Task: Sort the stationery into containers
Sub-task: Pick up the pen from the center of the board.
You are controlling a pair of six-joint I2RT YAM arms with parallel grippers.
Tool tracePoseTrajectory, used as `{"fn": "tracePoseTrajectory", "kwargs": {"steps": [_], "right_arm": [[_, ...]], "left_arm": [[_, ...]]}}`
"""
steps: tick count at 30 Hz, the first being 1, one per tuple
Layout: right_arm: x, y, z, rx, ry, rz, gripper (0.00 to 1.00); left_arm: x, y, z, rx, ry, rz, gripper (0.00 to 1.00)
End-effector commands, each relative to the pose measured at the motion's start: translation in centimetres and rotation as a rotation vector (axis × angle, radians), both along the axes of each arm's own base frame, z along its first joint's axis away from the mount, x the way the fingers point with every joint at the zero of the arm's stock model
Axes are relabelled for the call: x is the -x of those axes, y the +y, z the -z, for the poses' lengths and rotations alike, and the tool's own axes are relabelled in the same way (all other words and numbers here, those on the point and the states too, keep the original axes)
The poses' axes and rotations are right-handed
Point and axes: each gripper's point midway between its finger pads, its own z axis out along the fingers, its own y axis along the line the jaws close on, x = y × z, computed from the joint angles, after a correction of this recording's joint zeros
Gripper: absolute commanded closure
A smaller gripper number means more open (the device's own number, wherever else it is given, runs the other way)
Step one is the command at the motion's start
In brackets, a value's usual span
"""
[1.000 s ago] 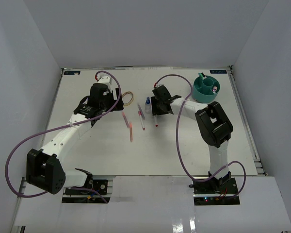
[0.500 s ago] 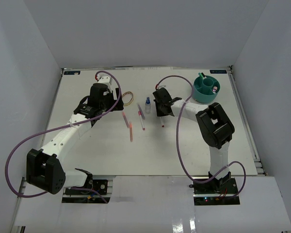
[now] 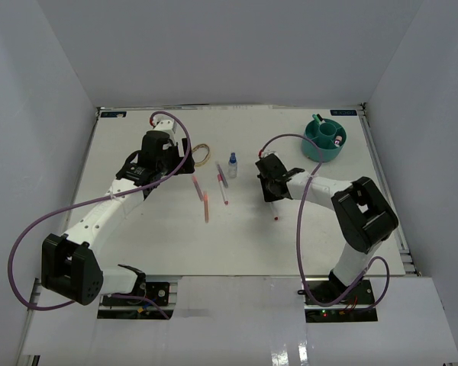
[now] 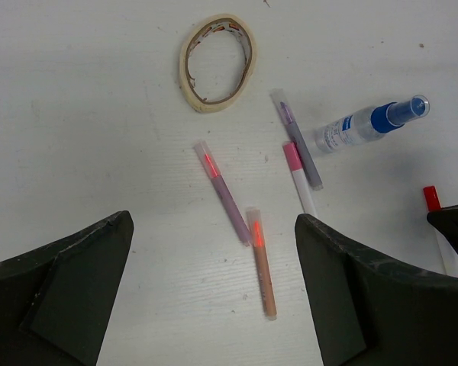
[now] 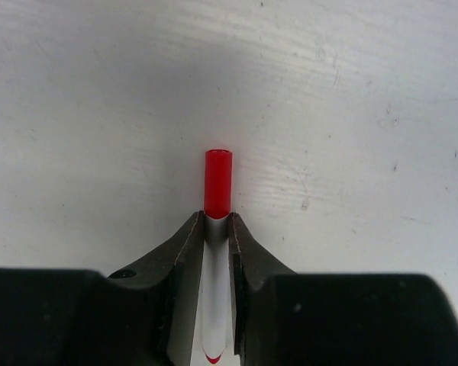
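My right gripper [image 5: 214, 224] is shut on a white pen with a red cap [image 5: 217, 181]; the cap sticks out past the fingertips above the white table. From above, this gripper [image 3: 272, 198] hangs mid-table with the pen [image 3: 275, 213] pointing down, left of and nearer than the teal organiser [image 3: 314, 149]. My left gripper [image 4: 214, 305] is open above an orange pen [image 4: 262, 263]. Close by lie a purple pen [image 4: 227, 197], a pink-capped pen [image 4: 299, 181], a grey pen [image 4: 301, 145], a blue-capped bottle [image 4: 365, 126] and a tan loop [image 4: 189, 84].
The organiser at the back right holds a green-capped pen [image 3: 318, 122] and another small item [image 3: 337, 140]. White walls close in the table on the left, back and right. The right arm's purple cable [image 3: 299, 229] loops over the table's near right part.
The right gripper closed on the red-capped pen beside the bottle, then carried it right and toward the near edge. The left arm has stayed still and open.
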Motion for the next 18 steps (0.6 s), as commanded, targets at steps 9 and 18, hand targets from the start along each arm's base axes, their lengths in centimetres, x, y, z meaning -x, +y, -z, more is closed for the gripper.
{"fn": "tracePoseTrajectory", "kwargs": {"steps": [9, 18], "right_arm": [[3.0, -2.1, 0.6, 0.083, 0.162, -0.101, 0.72], [2.7, -2.0, 1.2, 0.070, 0.238, -0.132, 0.70]], "left_arm": [[-0.1, -0.1, -1.4, 0.015, -0.031, 0.005, 0.02], [0.0, -0.1, -1.3, 0.014, -0.028, 0.006, 0.02]]}}
